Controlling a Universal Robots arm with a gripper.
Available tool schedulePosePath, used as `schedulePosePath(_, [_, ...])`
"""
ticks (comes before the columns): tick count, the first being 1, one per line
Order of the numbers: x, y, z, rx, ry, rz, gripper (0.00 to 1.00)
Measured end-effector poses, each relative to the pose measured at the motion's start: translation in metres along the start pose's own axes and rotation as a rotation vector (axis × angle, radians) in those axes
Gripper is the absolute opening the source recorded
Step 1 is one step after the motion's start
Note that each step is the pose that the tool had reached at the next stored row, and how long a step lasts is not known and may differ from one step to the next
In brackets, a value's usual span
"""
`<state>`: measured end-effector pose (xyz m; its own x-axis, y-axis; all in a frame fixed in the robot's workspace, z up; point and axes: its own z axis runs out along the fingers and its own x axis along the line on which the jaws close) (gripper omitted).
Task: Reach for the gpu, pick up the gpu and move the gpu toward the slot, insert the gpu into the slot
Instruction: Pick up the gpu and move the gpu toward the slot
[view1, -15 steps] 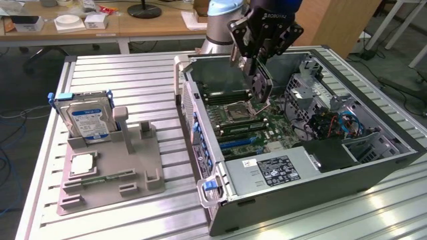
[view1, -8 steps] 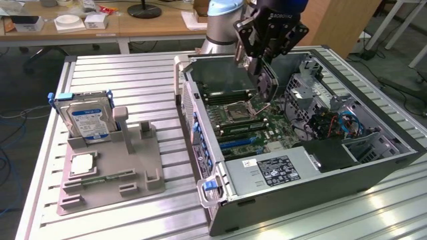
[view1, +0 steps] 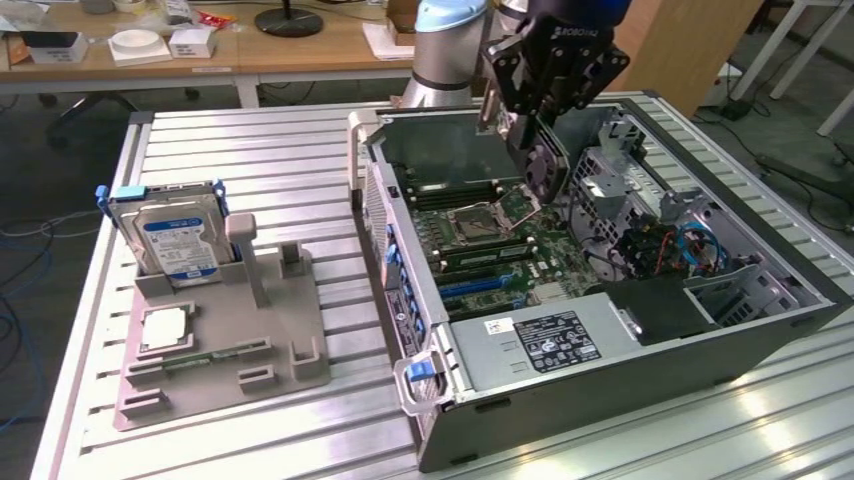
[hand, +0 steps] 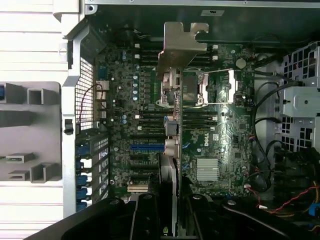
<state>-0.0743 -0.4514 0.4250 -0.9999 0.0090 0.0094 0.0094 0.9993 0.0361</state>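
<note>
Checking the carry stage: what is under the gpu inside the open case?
Under the gpu, held by the end effector, lies the green motherboard. The processor socket and a blue slot show beside it. The board strip directly beneath the card and its bracket is covered.

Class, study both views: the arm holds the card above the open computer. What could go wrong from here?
The gpu, held in the gripper, appears to hang near the processor socket, beside rather than over the blue slot; lowering here might strike the socket. Its silver bracket sits close to the case wall and could catch there.
</note>
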Motion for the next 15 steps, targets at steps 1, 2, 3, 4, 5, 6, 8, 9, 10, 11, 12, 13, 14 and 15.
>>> schedulePosePath(1, [-0.002, 0.0000, 0.0000, 0.0000, 0.0000, 0.000, 0.26])
schedulePosePath(2, [-0.003, 0.0000, -0.0001, 0.0001, 0.0000, 0.000, 0.26])
schedulePosePath(3, [-0.005, 0.0001, 0.0000, 0.0000, 0.0000, 0.000, 0.26])
schedulePosePath(4, [-0.006, 0.0001, -0.0001, 0.0000, 0.0000, 0.000, 0.26])
schedulePosePath(5, [-0.008, 0.0001, -0.0001, 0.0001, 0.0000, 0.000, 0.26])
schedulePosePath(6, [-0.009, 0.0001, -0.0001, 0.0000, 0.0000, 0.000, 0.26])
schedulePosePath(8, [-0.012, 0.0001, -0.0001, 0.0000, 0.0000, 0.000, 0.26])
schedulePosePath(9, [-0.014, 0.0001, -0.0001, 0.0000, 0.0000, 0.000, 0.26])
schedulePosePath(10, [-0.016, 0.0002, -0.0002, 0.0000, 0.0000, 0.000, 0.26])
schedulePosePath(11, [-0.017, 0.0002, -0.0001, 0.0000, 0.0000, 0.000, 0.26])
schedulePosePath(12, [-0.019, 0.0002, -0.0002, 0.0000, 0.0000, 0.000, 0.26])
schedulePosePath(13, [-0.020, 0.0002, -0.0002, 0.0000, 0.0000, 0.000, 0.26])
schedulePosePath(14, [-0.022, 0.0002, -0.0002, 0.0000, 0.0000, 0.000, 0.26])
schedulePosePath(15, [-0.023, 0.0002, -0.0002, -0.0001, 0.0000, 0.000, 0.26])
